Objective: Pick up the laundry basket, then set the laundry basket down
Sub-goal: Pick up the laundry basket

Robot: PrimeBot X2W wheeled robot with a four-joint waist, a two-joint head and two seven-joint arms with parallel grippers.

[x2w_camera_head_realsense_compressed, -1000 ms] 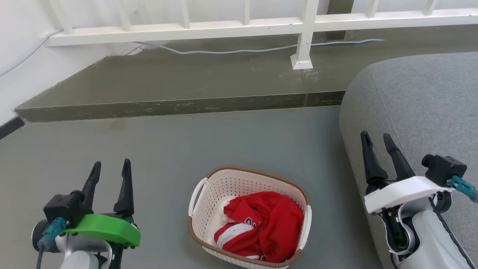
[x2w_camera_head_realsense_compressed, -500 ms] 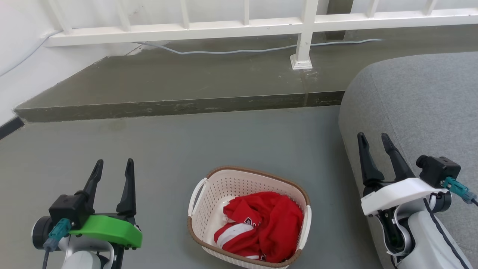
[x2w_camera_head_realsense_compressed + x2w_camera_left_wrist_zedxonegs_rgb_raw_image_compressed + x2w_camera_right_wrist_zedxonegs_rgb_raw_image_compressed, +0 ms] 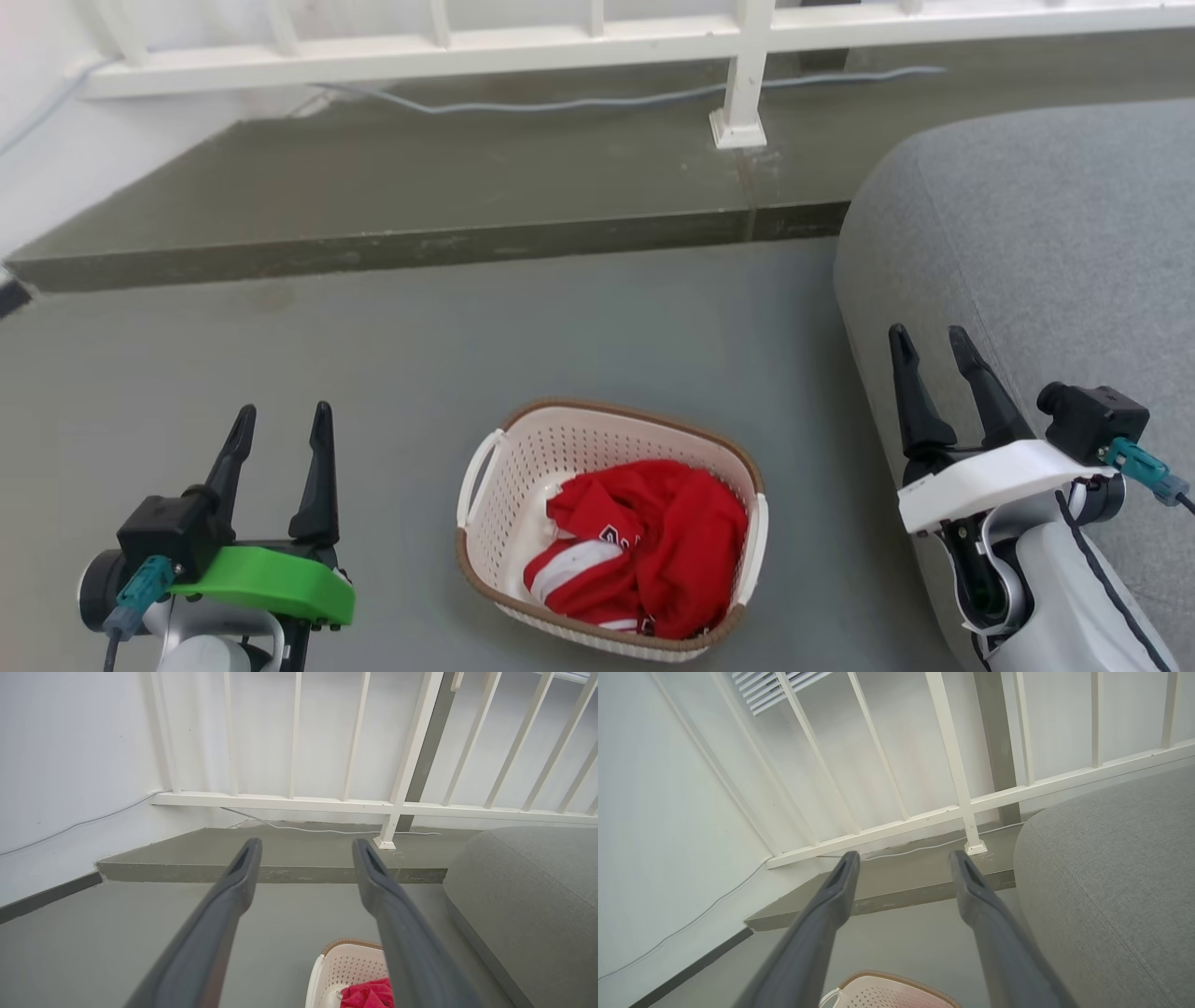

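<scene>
The laundry basket (image 3: 523,467), cream-white and perforated with a brown rim, stands on the grey floor low in the head view, holding a red and white garment (image 3: 644,541). Its white handles show on the left (image 3: 473,467) and right (image 3: 757,537) sides. My left gripper (image 3: 283,420) is open, well to the basket's left and apart from it. To the basket's right my right gripper (image 3: 929,338) is open, over the edge of a grey cushion. A corner of the basket (image 3: 348,966) appears in the left wrist view between the open fingers (image 3: 233,882), and its rim (image 3: 887,984) in the right wrist view.
A large grey cushion (image 3: 1046,243) fills the right side. A raised dark step (image 3: 420,187) runs across behind the basket, with a white railing (image 3: 738,84) and a pale cable (image 3: 560,101) on it. A white wall closes the left.
The whole head view has shifted slightly, so the camera has moved. Both grippers stay open, and the basket rests on the floor as before.
</scene>
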